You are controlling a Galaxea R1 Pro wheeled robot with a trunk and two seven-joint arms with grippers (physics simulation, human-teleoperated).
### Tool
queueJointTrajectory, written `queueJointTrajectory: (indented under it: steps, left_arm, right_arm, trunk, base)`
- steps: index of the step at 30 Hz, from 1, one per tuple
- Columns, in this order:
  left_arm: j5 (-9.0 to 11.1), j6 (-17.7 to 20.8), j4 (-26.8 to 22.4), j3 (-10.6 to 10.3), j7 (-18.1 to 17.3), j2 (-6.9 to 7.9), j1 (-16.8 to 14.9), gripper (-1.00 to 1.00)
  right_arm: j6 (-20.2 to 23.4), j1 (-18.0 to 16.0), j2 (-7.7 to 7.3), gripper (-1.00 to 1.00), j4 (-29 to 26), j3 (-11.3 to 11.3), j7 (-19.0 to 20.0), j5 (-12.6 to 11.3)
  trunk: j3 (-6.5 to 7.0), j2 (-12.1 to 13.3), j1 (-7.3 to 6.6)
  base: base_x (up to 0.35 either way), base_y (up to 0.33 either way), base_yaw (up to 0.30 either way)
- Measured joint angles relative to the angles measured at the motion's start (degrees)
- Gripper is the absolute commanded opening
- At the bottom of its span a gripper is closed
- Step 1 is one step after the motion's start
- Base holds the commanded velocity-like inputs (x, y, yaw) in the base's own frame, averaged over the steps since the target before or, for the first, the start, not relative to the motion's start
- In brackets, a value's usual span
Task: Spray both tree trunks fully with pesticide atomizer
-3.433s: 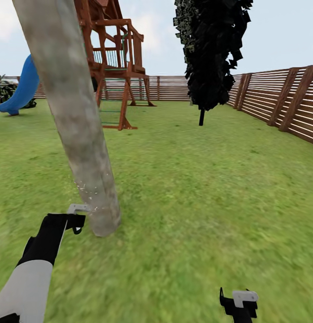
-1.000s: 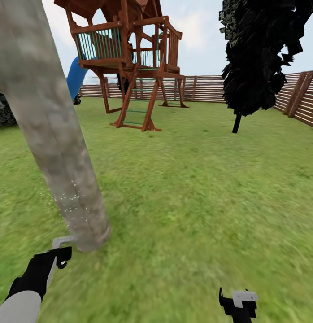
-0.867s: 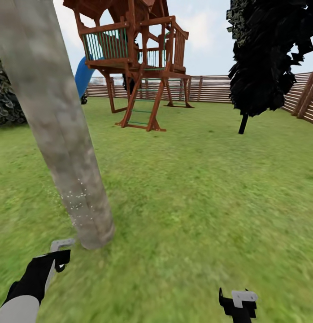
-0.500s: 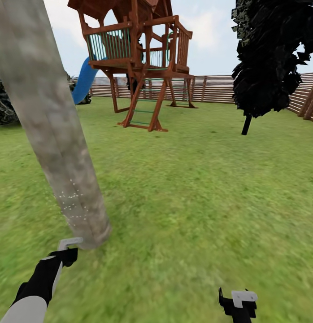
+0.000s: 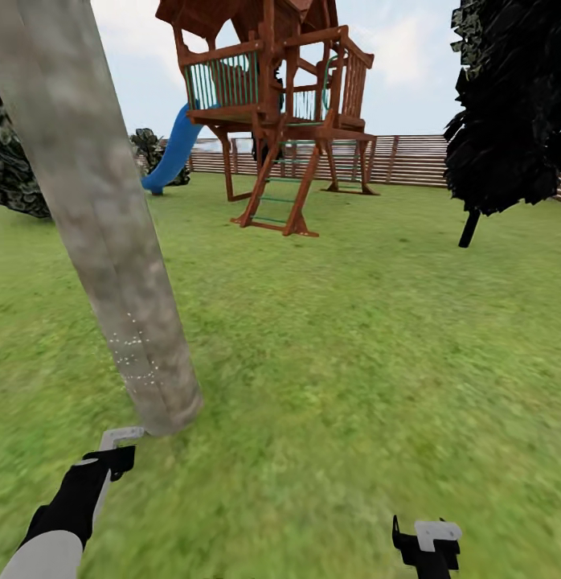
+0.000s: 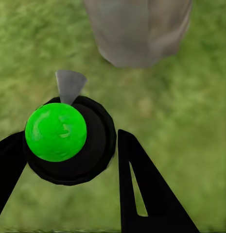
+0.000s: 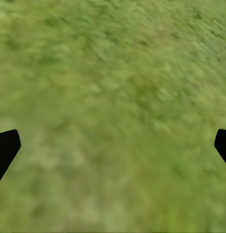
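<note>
Grey-brown and mottled, one tree trunk (image 5: 112, 241) leans up from the lawn (image 5: 353, 338) at the left of the head view, and the left end effector (image 5: 112, 462) sits low beside its base, just short of touching. Its fingers (image 6: 142, 194) are clamped on the pesticide atomizer (image 6: 69, 138), a black body with a bright green cap, grey nozzle aimed at the trunk's foot. One patch of white specks (image 5: 136, 358) dots the lower bark; everything above looks bare, so my read is the job is far from done here. To do it well, I'd keep the nozzle square to the bark, sweep upward in overlapping passes, then work round the far side. The right end effector (image 5: 429, 547) hangs low over grass, fingers (image 7: 6, 148) spread wide, nothing between them. Count: one thick trunk in sight, one thin black-leaved tree (image 5: 505, 112) at the right, one wooden play tower (image 5: 280, 104), one blue slide (image 5: 172, 153), one slatted fence (image 5: 409, 161) along the back.
</note>
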Motion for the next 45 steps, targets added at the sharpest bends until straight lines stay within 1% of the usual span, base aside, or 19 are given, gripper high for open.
queueJointTrajectory:
  steps: [3, 14, 20, 27, 38, 41, 45]
  left_arm:
    - [0.0, 0.0, 0.0, 0.0, 0.1, -0.04, 0.0, -1.0]
    - [0.1, 0.1, 0.0, 0.0, 0.3, -0.22, 0.0, -1.0]
    - [0.1, 0.1, 0.0, 0.1, 0.3, -0.14, 0.0, -1.0]
    - [0.2, 0.0, -0.1, 0.2, 0.4, -0.13, 0.0, -1.0]
    - [0.2, 0.0, -0.1, 0.4, 0.4, -0.13, 0.0, -1.0]
    - [0.2, 0.0, -0.2, 0.7, 0.4, -0.13, 0.0, -1.0]
    - [0.3, 0.0, -0.6, 0.7, 0.4, -0.18, 0.0, -1.0]
  right_arm:
    - [0.0, 0.0, 0.0, 1.0, 0.0, 0.0, 0.0, 0.0]
    - [0.0, 0.0, -0.09, 1.0, 0.0, 0.0, 0.2, 0.3]
    - [0.0, 0.0, -0.09, 1.0, 0.0, 0.0, 0.0, 0.1]
    - [0.0, 0.0, 0.0, 1.0, 0.0, 0.0, 0.0, 0.1]
    - [0.0, 0.0, 0.0, 1.0, 0.0, 0.0, 0.1, 0.2]
    - [0.0, 0.0, 0.0, 1.0, 0.0, 0.0, 0.1, 0.2]
    - [0.0, 0.0, 0.0, 1.0, 0.0, 0.0, 0.1, 0.1]
  trunk:
    - [0.0, 0.0, 0.0]
    - [0.0, 0.0, 0.0]
    - [0.0, 0.0, 0.0]
    - [0.0, 0.0, 0.0]
    - [0.0, 0.0, 0.0]
    - [0.0, 0.0, 0.0]
    - [0.0, 0.0, 0.0]
  base:
    - [0.098, -0.269, 0.153]
    - [0.149, -0.259, 0.006]
    - [0.017, -0.268, 0.005]
    - [0.007, -0.27, 0.252]
    - [0.082, -0.27, 0.278]
    - [0.087, -0.27, 0.261]
    - [0.087, -0.27, 0.048]
